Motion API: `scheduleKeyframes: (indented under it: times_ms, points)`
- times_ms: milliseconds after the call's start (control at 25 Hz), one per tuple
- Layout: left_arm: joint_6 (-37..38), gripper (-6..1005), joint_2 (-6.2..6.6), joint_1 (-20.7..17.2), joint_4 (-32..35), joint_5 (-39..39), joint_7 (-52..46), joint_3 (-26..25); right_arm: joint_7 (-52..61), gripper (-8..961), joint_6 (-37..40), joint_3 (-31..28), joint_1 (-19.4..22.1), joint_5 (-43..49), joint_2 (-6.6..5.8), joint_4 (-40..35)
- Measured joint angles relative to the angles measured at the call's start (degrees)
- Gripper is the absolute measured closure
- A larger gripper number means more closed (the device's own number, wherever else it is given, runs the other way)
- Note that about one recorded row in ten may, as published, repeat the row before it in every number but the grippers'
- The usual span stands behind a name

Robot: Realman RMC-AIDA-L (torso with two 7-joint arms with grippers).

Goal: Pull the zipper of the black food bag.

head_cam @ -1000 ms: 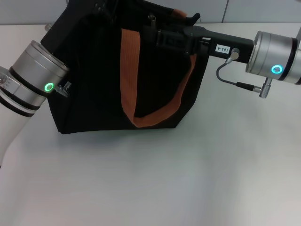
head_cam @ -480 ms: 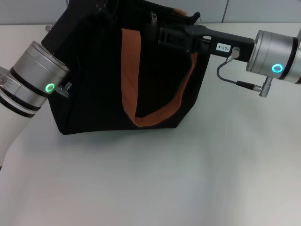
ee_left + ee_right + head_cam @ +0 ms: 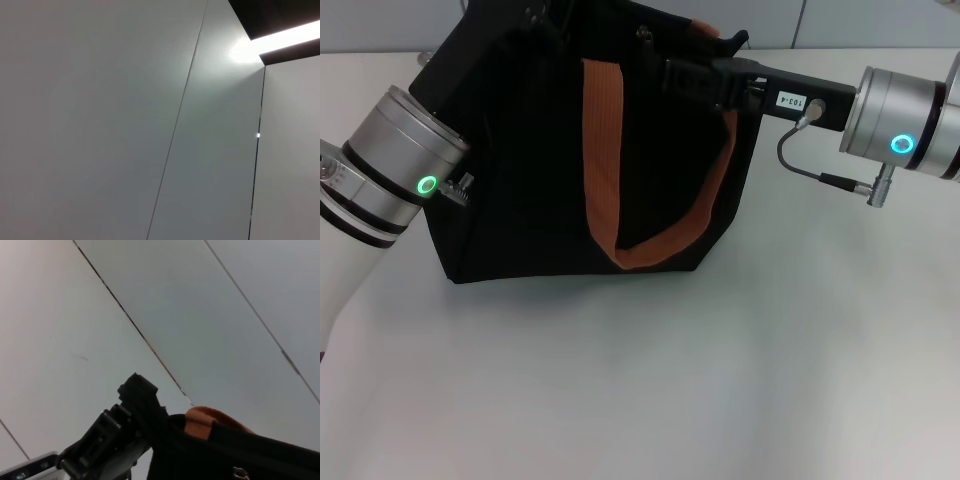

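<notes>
The black food bag [image 3: 530,170] stands on the white table, with an orange-brown strap [image 3: 605,150] looping down its front. The silver zipper [image 3: 644,35] sticks up at the bag's top edge. My right gripper [image 3: 672,76] reaches in from the right and lies against the bag's upper right part, just right of the zipper and below it. The right wrist view shows the bag's top edge [image 3: 250,452], the strap [image 3: 200,421] and the small pull tab [image 3: 240,472]. My left gripper [image 3: 525,14] rests against the bag's upper left corner, black against the black fabric.
The white table [image 3: 650,380] spreads out in front of the bag and to its right. A grey wall panel [image 3: 880,20] rises behind the table. A cable loop [image 3: 800,165] hangs under the right wrist. The left wrist view holds only wall panels [image 3: 125,125] and a bright light strip.
My right gripper has shifted slightly to the left. The bag's strap has shifted slightly right. The left arm has stayed put.
</notes>
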State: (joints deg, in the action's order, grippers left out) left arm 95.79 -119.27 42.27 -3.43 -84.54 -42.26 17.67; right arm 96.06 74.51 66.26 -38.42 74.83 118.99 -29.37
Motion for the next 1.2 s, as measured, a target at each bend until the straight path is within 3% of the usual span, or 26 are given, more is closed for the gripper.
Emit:
scheduleKeyframes:
  times_ms: [920,1200]
  points:
    - [-0.6,853,0.00,0.3,-0.1,0.2,0.1,-0.1,0.1,592,-0.1,-1.0,-1.5,0.2,0.10,0.4]
    - [-0.6,852,0.00,0.4,-0.1,0.2,0.1,-0.1,0.1,656,-0.6,-1.0,-1.6,0.3,0.10,0.4]
